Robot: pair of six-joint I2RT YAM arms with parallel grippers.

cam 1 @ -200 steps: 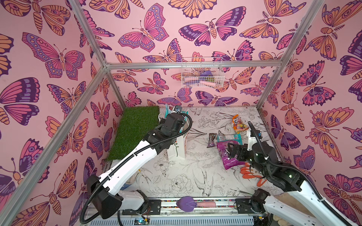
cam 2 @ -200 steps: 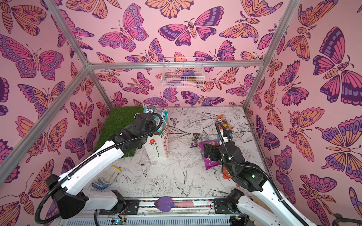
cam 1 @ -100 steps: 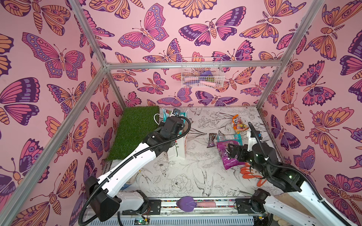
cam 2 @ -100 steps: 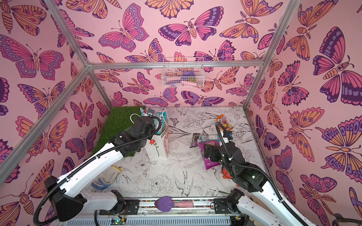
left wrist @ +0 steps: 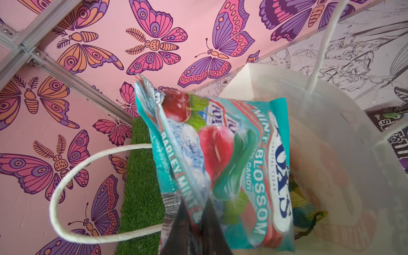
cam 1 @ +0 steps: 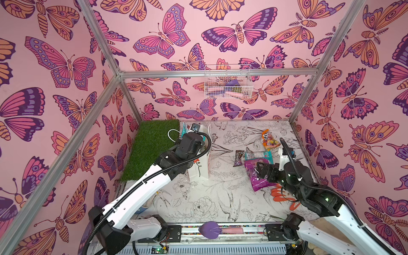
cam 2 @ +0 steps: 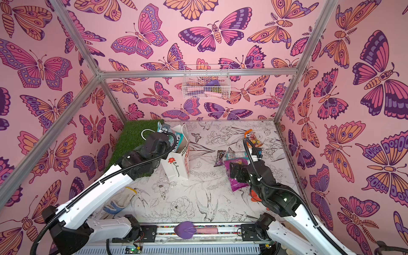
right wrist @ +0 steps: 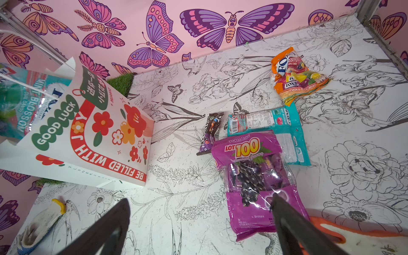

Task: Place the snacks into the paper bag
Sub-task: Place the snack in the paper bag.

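Four glossy snack packets (right wrist: 293, 75) lay on the table (right wrist: 176, 132). The left gripper (left wrist: 195, 203) pinched a teal plastic FOX'S packet (left wrist: 242, 154) at the mouth of the tall white paper bag (left wrist: 331, 123). The right gripper (right wrist: 199, 198) gaped empty above the purple grape packet (right wrist: 254, 172), which looked slippery and probably best pinched at an edge.

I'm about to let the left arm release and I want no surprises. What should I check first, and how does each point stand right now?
1. Left pincer shut on mint packet: ok.
2. Packet above the mouth of the bag: ok.
3. Packet fully below the rim: not ok, its top sticks out.
4. Bag upright, mouth open: ok.
5. Cord handle clear of packet: cannot tell.
6. Right pincer open, away from the bag: ok.
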